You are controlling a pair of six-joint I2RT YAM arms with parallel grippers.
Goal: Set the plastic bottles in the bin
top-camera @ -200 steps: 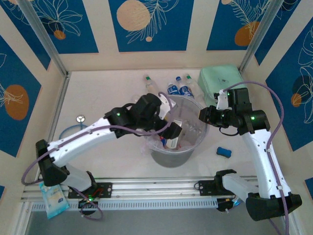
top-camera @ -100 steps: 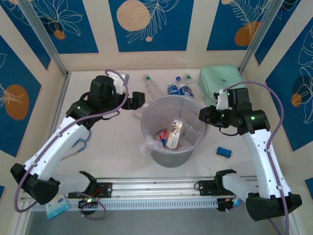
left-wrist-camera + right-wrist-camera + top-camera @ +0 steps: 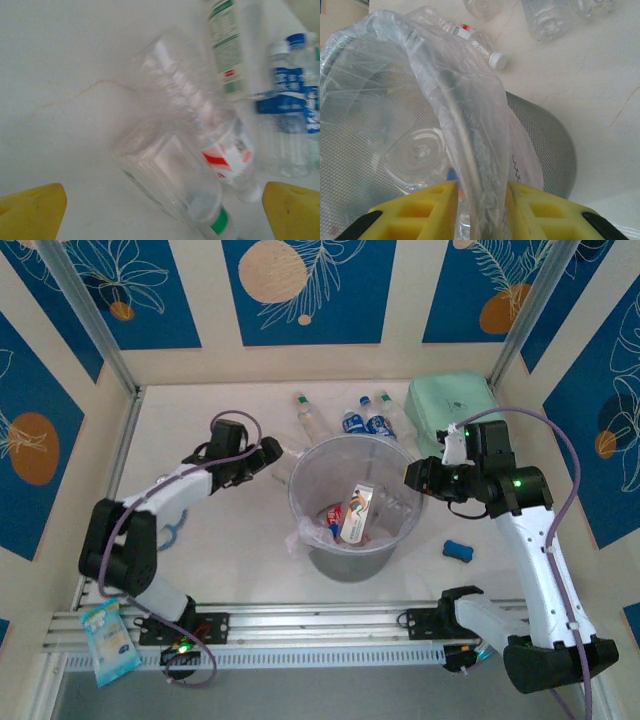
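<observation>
left gripper [image 3: 272,453]: jaws wide apart, empty, just left of bin [image 3: 350,562] | plastic bottles [image 3: 172,182]: lying on table [image 3: 200,420] close ahead of its gap, more inside bin | right gripper [image 3: 482,195]: clamped on bin's bag-lined rim

**Desk** [image 3: 200,420]: carries all items below.
**Bin** [image 3: 345,562]: centre of desk, upright, between the two arms. Its liner [image 3: 470,125] is folded over the rim.
**Bottles** [image 3: 356,515]: several, piled inside the bin.
**Right jaws:** clamped on the bin's right rim, one inside, one outside.
**Loose bottles** [image 3: 352,420]: in a row just behind the bin.
**Bottle cluster** [image 3: 170,175]: lying down, touching one another, ahead of the wide-apart left jaws, left of the bin.
**Case** [image 3: 450,405]: rear right, beside the row.
**Block** [image 3: 457,550]: right of the bin.
**Packet** [image 3: 108,640]: front left, by the rail [image 3: 320,625].
</observation>
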